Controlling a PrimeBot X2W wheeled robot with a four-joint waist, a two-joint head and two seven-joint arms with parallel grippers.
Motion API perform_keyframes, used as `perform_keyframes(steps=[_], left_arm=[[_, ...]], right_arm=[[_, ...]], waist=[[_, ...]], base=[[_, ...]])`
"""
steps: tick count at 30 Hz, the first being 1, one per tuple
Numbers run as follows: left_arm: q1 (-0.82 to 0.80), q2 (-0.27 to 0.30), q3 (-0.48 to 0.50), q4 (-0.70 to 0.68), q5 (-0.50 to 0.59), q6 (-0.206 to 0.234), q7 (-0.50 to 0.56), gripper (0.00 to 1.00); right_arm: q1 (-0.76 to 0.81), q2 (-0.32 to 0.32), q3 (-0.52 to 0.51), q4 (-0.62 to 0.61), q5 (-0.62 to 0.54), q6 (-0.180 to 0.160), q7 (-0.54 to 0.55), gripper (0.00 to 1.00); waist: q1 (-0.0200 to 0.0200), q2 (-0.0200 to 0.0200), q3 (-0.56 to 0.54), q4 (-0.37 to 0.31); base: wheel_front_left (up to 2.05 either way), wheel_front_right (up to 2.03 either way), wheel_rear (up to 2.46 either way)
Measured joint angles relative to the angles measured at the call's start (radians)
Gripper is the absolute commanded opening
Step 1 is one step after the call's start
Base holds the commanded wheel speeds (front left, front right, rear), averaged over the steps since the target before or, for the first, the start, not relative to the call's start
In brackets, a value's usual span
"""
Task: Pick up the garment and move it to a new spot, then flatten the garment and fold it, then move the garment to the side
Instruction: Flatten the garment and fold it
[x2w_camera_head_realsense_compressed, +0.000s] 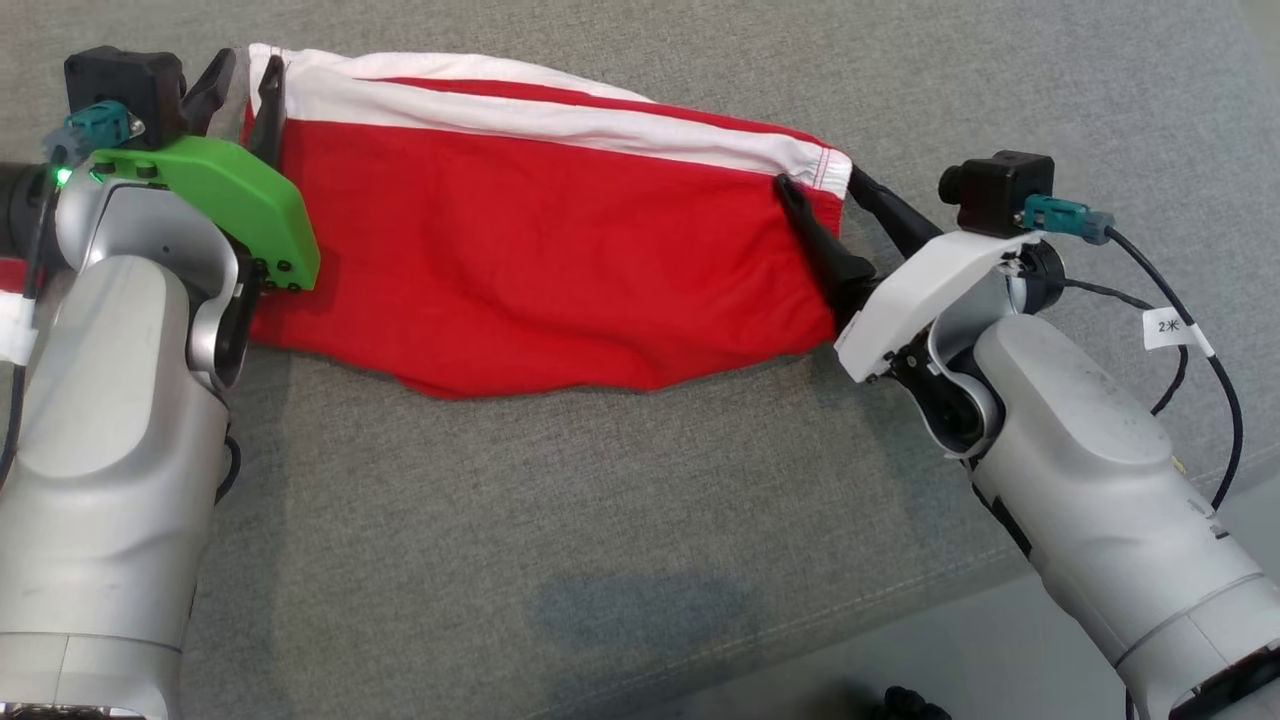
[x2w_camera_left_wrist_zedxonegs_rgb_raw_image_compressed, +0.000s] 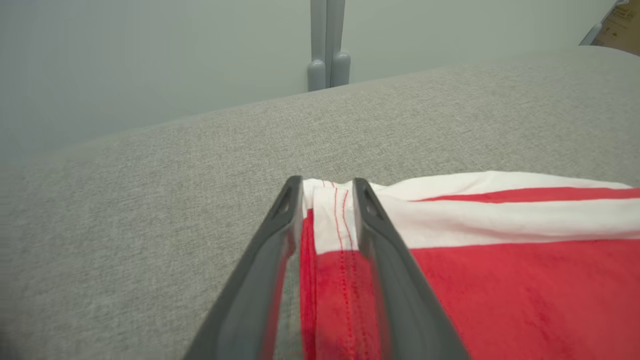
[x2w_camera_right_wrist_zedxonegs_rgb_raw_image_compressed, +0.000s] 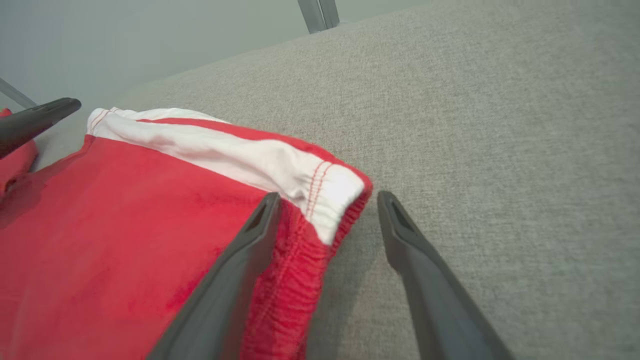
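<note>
Garment (x2w_camera_head_realsense_compressed: 540, 270) flat on grey fabric surface (x2w_camera_head_realsense_compressed: 600, 520); pale wall (x2w_camera_left_wrist_zedxonegs_rgb_raw_image_compressed: 150, 60) behind.

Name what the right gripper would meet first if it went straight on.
Probably the stitched corner of the red-and-white garment, between the open jaws of the right gripper; depth is unclear.

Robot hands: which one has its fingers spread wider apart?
The right gripper, with the white cover: one finger over the red garment, the other over bare grey cushion. On the green-covered left gripper, the fingers stand closer together.
</note>
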Motion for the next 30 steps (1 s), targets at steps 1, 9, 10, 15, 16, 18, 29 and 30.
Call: perform_keyframes(steps=[1, 9, 10, 15, 16, 18, 29, 30], left_arm=[[-0.002, 0.0, 0.002, 0.013, 0.0, 0.0, -0.006, 1.0], [-0.004, -0.027, 0.021, 0.085, -0.029, -0.01, -0.065, 1.0], [-0.003, -0.033, 0.02, 0.092, -0.034, -0.016, -0.072, 1.0], [0.037, -0.069, 0.02, 0.164, -0.074, -0.037, -0.077, 1.0], [0.056, -0.072, 0.019, 0.183, -0.083, -0.039, -0.076, 1.0], [0.093, -0.074, 0.02, 0.216, -0.097, -0.044, -0.067, 1.0], [0.124, -0.086, 0.024, 0.301, -0.141, -0.062, -0.015, 1.0], [0.125, -0.087, 0.022, 0.307, -0.143, -0.063, -0.01, 1.0]], right_arm=[[-0.004, 0.0, 0.008, 0.004, 0.0, 0.0, -0.002, 1.0], [-0.007, -0.046, 0.036, 0.053, -0.004, 0.0, -0.028, 1.0], [-0.006, -0.057, 0.036, 0.063, -0.005, 0.0, -0.028, 1.0], [0.015, -0.098, 0.041, 0.099, -0.008, 0.001, -0.038, 1.0], [0.025, -0.105, 0.043, 0.105, -0.008, 0.001, -0.04, 1.0], [0.044, -0.114, 0.043, 0.11, -0.008, 0.001, -0.049, 1.0], [0.085, -0.118, 0.034, 0.089, -0.001, 0.001, -0.078, 1.0], [0.088, -0.119, 0.031, 0.084, -0.001, 0.001, -0.081, 1.0]], waist=[[0.0, 0.0, -0.003, 0.002], [0.0, 0.0, -0.041, 0.019], [0.0, 0.0, -0.047, 0.021], [0.0, 0.0, -0.085, 0.034], [0.0, 0.0, -0.094, 0.037], [0.0, 0.0, -0.111, 0.042], [0.0, 0.0, -0.191, 0.049], [0.0, 0.0, -0.195, 0.046]], base=[[0.0, 0.0, 0.0], [0.0, 0.0, 0.0], [0.0, 0.0, 0.0], [0.0, 0.0, 0.0], [0.0, 0.0, 0.0], [0.0, 0.0, 0.0], [0.0, 0.0, 0.0], [0.0, 0.0, 0.0]])
